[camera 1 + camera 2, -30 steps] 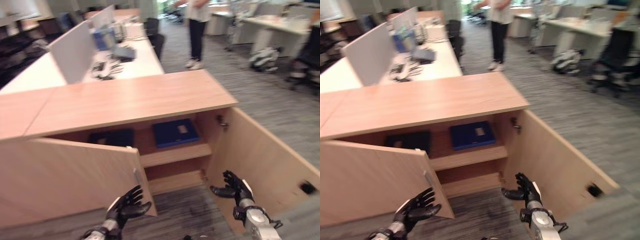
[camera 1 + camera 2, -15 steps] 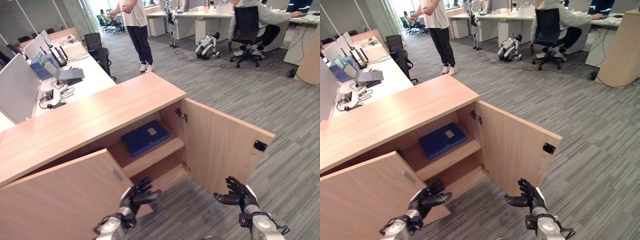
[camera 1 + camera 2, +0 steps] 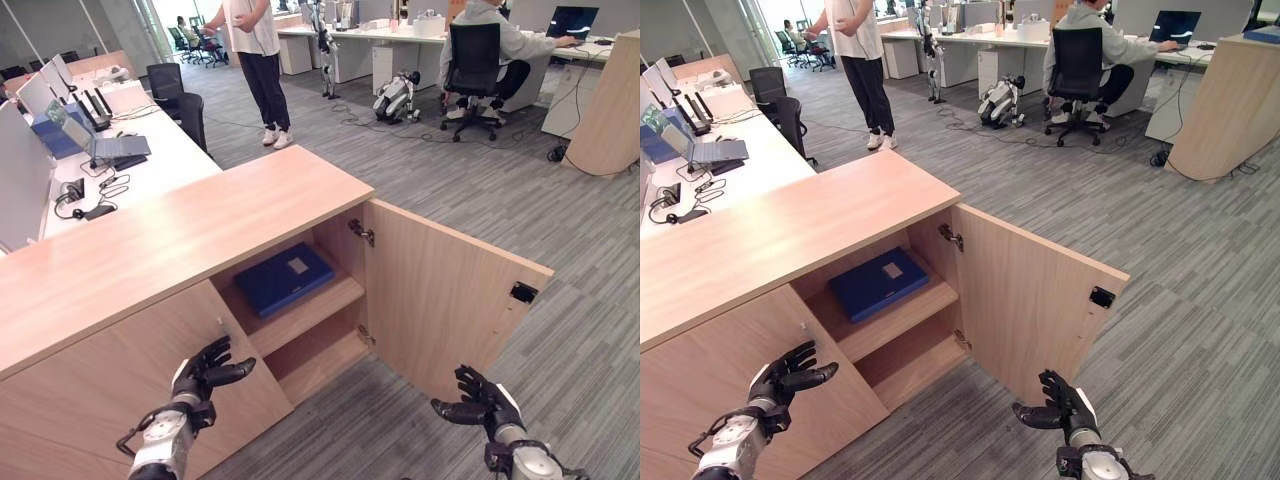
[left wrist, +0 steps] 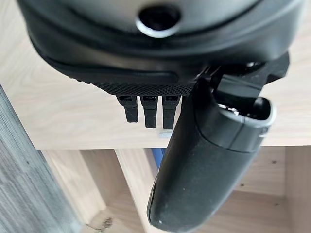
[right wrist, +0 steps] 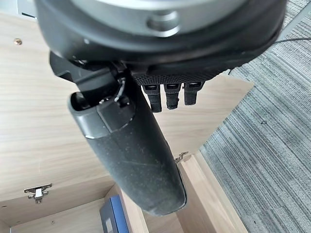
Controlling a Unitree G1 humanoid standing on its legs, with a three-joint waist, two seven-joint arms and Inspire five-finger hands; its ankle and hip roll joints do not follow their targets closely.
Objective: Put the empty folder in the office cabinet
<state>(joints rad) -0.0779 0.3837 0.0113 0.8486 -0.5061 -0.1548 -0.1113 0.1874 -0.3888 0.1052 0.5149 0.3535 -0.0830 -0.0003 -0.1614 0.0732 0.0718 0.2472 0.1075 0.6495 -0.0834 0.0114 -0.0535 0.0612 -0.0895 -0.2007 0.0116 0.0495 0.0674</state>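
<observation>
I see the blue folder point(image 3: 285, 277) lying flat on the upper shelf point(image 3: 318, 310) of the office cabinet point(image 3: 200, 225), inside the compartment whose right door point(image 3: 440, 300) stands swung wide over the carpeted floor point(image 3: 560, 210). The cabinet's left door point(image 3: 110, 390) is nearly closed. My left hand point(image 3: 205, 372) is raised in front of that left door near its free edge, its fingers point(image 3: 222, 349) spread and relaxed, holding nothing. My right hand point(image 3: 480, 408) hangs low before the open right door, near its bottom corner, fingers likewise loosely extended and empty; I cannot tell whether either hand touches the wood. In the right wrist view the folder's blue edge point(image 5: 112, 215) shows past the thumb. A white tabletop point(image 3: 140, 165) with a laptop point(image 3: 95, 135) lies behind the cabinet. One person point(image 3: 255, 55) stands in the aisle; another point(image 3: 495, 35) sits at a far desk.
</observation>
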